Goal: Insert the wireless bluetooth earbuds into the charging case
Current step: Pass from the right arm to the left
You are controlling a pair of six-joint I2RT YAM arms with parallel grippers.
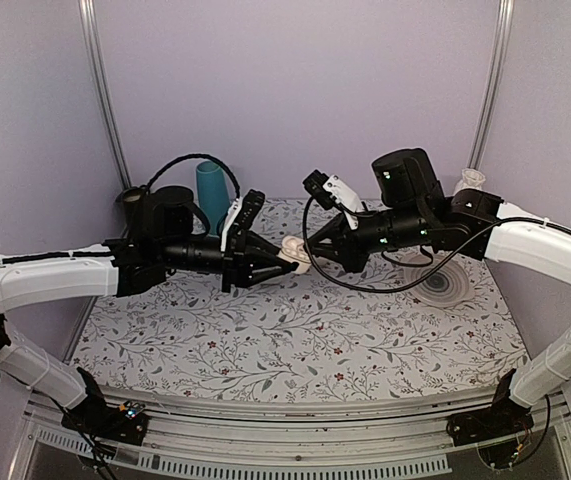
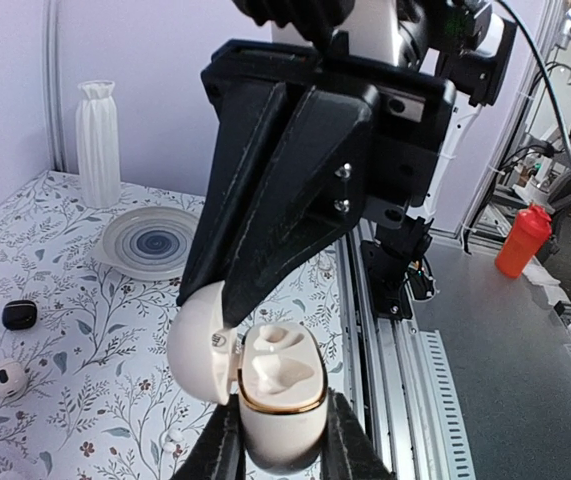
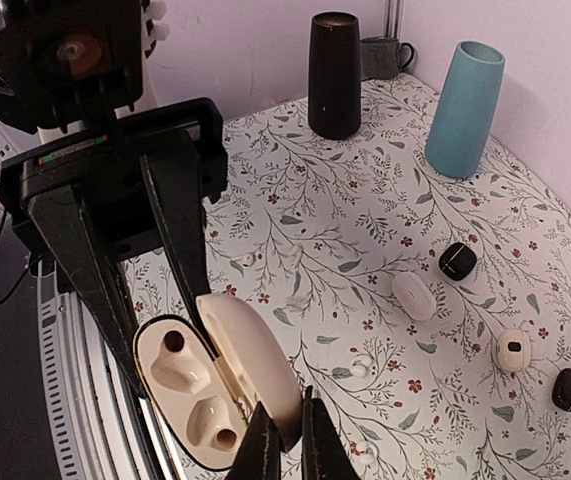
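Note:
My left gripper (image 2: 283,432) is shut on the body of the charging case (image 2: 283,400), a cream-white case with a gold rim, held above the table (image 1: 295,250). Its lid (image 3: 255,365) is hinged open and both wells (image 3: 190,385) look empty. My right gripper (image 3: 285,400) is shut on the edge of the lid; its fingers (image 2: 265,220) come down over the case in the left wrist view. Tiny white earbuds lie on the cloth below: one (image 3: 362,367) near the case, two (image 3: 248,258) (image 3: 292,255) farther off.
A closed white pebble case (image 3: 413,296), white round dark-centred pieces (image 3: 512,350), and black lumps (image 3: 457,260) (image 3: 568,388) lie on the cloth. A teal vase (image 3: 463,108), black cylinder (image 3: 335,75), mug (image 3: 380,52), white vase (image 2: 98,143) and plate (image 2: 150,240) stand around.

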